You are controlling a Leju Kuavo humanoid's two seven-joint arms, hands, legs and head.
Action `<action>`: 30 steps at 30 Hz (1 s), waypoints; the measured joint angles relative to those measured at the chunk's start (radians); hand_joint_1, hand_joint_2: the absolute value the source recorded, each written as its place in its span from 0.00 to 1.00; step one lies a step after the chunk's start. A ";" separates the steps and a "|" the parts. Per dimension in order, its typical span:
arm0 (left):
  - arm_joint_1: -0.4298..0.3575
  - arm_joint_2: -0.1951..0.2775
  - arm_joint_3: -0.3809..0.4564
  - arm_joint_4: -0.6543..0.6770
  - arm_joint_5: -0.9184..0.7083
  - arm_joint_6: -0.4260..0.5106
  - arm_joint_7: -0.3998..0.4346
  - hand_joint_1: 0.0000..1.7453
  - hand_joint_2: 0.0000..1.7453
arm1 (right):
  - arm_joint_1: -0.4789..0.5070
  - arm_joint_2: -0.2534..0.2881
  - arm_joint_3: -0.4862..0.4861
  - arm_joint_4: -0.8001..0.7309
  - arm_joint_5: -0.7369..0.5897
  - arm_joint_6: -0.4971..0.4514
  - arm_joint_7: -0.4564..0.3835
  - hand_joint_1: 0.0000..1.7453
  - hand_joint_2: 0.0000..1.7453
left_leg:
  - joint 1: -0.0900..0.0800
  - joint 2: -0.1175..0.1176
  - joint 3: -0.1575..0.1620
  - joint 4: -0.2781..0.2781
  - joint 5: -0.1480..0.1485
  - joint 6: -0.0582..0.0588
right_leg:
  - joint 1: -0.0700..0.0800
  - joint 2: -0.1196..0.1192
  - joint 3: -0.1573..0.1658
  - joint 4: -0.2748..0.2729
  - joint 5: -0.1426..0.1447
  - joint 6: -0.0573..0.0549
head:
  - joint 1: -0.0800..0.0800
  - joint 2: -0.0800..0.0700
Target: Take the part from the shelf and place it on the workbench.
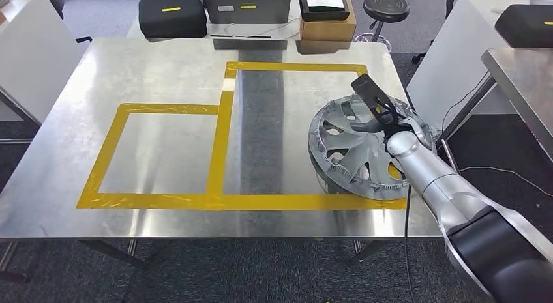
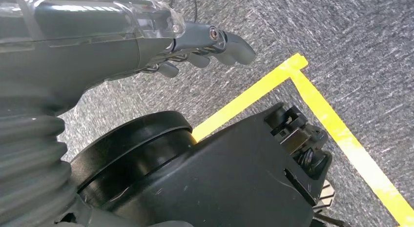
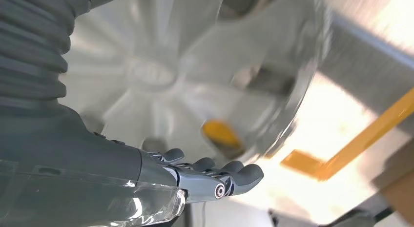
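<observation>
1. A steel workbench [image 1: 163, 75] carries yellow tape [image 1: 220, 153] outlining two joined rectangles, a smaller one and a larger one side by side.
2. The part, a silver wheel cover [image 1: 349, 146] with curved spokes, sits at the outer side of the larger taped rectangle. Its rim overlaps the tape at that rectangle's near corner, and it looks slightly tilted rather than flat.
3. The robot's right hand [image 1: 381, 117] reaches over the wheel cover from its silver arm. Dark fingers point over the far part of the cover and the thumb lies along a spoke. From the head view it is unclear whether they grip it.
4. The right wrist view is blurred. There the fingers [image 3: 229, 171] lie side by side and gently bent, close to the cover's face, with nothing visibly clamped between them. Contact cannot be told.
5. The left hand [image 2: 195, 46] hangs over grey carpet [image 2: 351, 41] marked with a yellow floor line [image 2: 337, 124]. Its fingers are loosely curled and hold nothing.
6. Beyond the workbench's far edge stand a black case [image 1: 173, 15], a grey box [image 1: 248, 4] and a cardboard box [image 1: 328, 26] with a black device on top. A black stool [image 1: 386, 6] stands beside them.
</observation>
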 joint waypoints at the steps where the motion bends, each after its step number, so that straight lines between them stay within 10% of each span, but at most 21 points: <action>1: -0.001 0.000 -0.002 0.000 -0.001 0.000 0.000 0.00 1.00 | 0.000 0.018 0.003 0.004 0.000 0.001 -0.002 0.00 1.00 | 0.000 -0.001 0.000 0.000 0.000 0.000 | 0.000 0.001 0.000 0.000 0.000 0.000 | 0.000 0.000; 21: -0.001 -0.001 -0.004 0.000 0.005 0.000 0.000 0.00 1.00 | 0.000 0.130 0.048 0.062 -0.006 0.003 -0.034 0.00 1.00 | 0.000 -0.035 -0.003 0.000 0.002 -0.002 | -0.001 -0.015 0.001 -0.001 0.000 0.000 | 0.000 0.000; 30: 0.005 -0.002 -0.003 0.000 0.082 0.074 -0.043 0.00 1.00 | 0.080 0.186 -0.011 -0.221 -0.248 -0.330 -0.475 0.00 1.00 | 0.002 -0.033 0.001 0.000 0.002 -0.004 | 0.001 -0.017 0.006 -0.001 -0.003 -0.003 | -0.001 0.000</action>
